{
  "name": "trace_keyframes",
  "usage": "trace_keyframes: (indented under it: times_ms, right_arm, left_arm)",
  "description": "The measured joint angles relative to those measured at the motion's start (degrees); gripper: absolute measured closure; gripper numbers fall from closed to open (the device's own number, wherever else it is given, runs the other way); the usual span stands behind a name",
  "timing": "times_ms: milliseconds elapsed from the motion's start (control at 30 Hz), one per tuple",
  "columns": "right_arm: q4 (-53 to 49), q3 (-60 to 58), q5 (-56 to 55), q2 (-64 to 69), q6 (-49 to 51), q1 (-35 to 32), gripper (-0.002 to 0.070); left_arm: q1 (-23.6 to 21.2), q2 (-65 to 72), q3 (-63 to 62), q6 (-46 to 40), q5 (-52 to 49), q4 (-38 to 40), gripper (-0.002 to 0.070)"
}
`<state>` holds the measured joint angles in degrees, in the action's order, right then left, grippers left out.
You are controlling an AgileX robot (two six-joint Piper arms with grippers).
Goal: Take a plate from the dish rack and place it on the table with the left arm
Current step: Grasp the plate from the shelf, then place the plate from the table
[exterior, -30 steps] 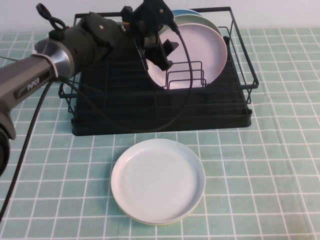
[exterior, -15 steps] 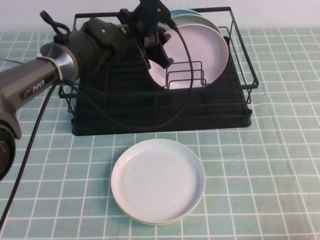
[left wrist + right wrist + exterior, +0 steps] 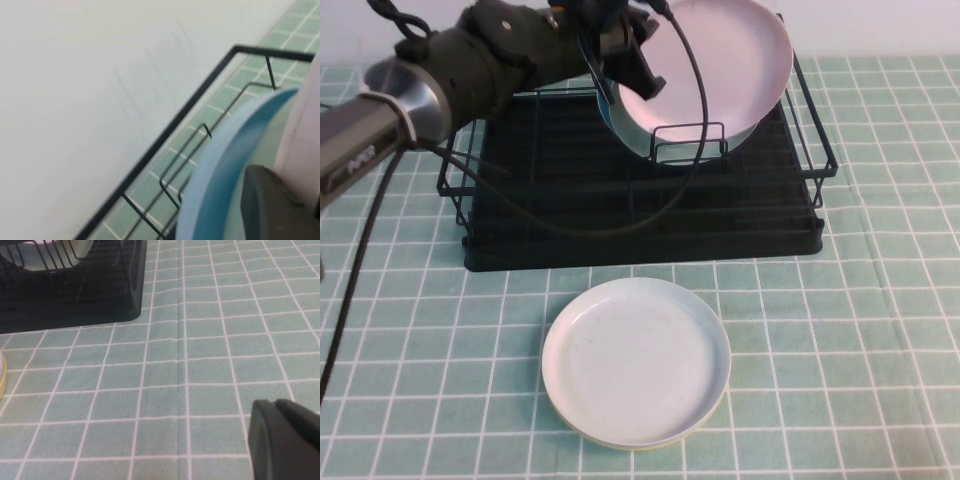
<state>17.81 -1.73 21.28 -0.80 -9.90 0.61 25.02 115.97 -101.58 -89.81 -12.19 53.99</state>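
The pale pink plate (image 3: 720, 62) is held up above the back right of the black dish rack (image 3: 520, 200), tilted with its face toward the camera. My left gripper (image 3: 625, 75) is shut on the plate's left rim. In the left wrist view one dark finger (image 3: 272, 205) sits between the pink plate (image 3: 305, 125) and a blue plate rim (image 3: 225, 170). A bluish rim (image 3: 632, 135) shows under the pink plate's lower edge. My right gripper (image 3: 285, 440) is shut and empty, low over the mint-green grid table (image 3: 200, 340); it does not show in the high view.
A white-bluish plate (image 3: 636, 362) lies flat on the table (image 3: 880, 300) in front of the rack; its yellowish edge (image 3: 1, 377) shows in the right wrist view. Upright wire dividers (image 3: 690, 140) stand under the held plate. The rack's corner (image 3: 75, 295) is beyond the right gripper.
My left gripper has risen and moved back with the pink plate, which has come up out of the dividers and now hangs above the rack. The plate on the table has not moved.
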Motion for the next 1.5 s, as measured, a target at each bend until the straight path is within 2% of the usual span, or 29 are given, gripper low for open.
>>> trace_keyframes:
  times_ms: [433,600,700,967,1033,1133,1267,1367,1500]
  right_arm:
    - [0.02,0.00,0.00,0.00,0.00,0.00,0.0694]
    - [0.02,0.00,0.00,0.00,0.00,0.00,0.0694]
    - [0.02,0.00,0.00,0.00,0.00,0.00,0.0694]
    - [0.12,0.00,0.00,0.00,0.00,0.00,0.0694]
    - [0.12,0.00,0.00,0.00,0.00,0.00,0.0694]
    - [0.12,0.00,0.00,0.00,0.00,0.00,0.0694]
    - [0.12,0.00,0.00,0.00,0.00,0.00,0.0694]
    - [0.12,0.00,0.00,0.00,0.00,0.00,0.0694]
    - [0.12,0.00,0.00,0.00,0.00,0.00,0.0694]
  left_arm:
    - [0.00,-11.90,0.00,-0.65,-2.20,-2.80,0.0655]
    - [0.00,-18.10,0.00,1.96,-7.71,-3.29,0.0655]
    - [0.00,-21.94,-0.12,9.97,-15.03,-6.39,0.0655]
    - [-0.02,-26.86,-0.15,47.44,-39.40,-31.57,0.0655]
    - [-1.12,-26.86,1.93,52.97,-41.49,-33.54,0.0655]
    - [-4.16,-26.86,6.70,56.56,-44.66,-30.24,0.0655]
    - [-8.57,-26.76,15.85,54.57,-49.40,-19.59,0.0655]
    - [-9.77,-26.76,23.59,52.69,-50.42,-13.02,0.0655]
    - [-10.12,-26.76,31.41,51.09,-50.06,-10.38,0.0655]
